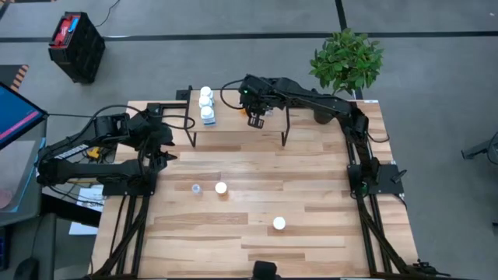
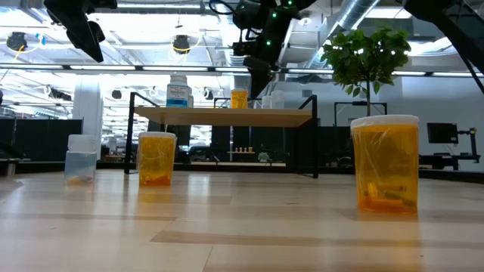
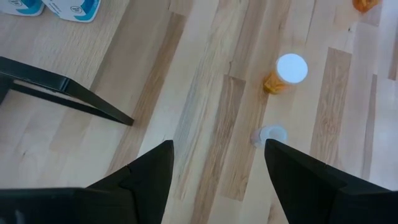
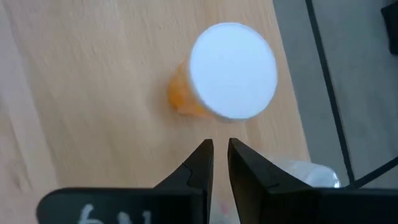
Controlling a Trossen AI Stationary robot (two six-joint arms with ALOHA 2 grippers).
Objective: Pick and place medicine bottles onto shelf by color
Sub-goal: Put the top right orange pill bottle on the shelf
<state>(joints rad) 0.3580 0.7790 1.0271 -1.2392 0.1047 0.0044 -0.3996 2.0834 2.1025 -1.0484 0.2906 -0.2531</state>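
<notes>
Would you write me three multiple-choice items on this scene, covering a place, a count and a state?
1. Where do the white bottles stand?
A. On the shelf, at the left arm's end
B. On the floor
C. Beside the plant

2. How many bottles stand loose on the tabletop?
A. One
B. Three
C. Five

3. The left gripper is:
A. Shut on a white bottle
B. Shut on an orange bottle
C. Open, empty

Key: 1 A, the high view shows them there; 2 B, one clear bottle and two orange bottles; 3 C, its fingers stand apart around nothing.

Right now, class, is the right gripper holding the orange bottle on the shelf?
No: in the right wrist view the right gripper is nearly shut on nothing, beside the orange bottle standing free on the shelf.
</notes>
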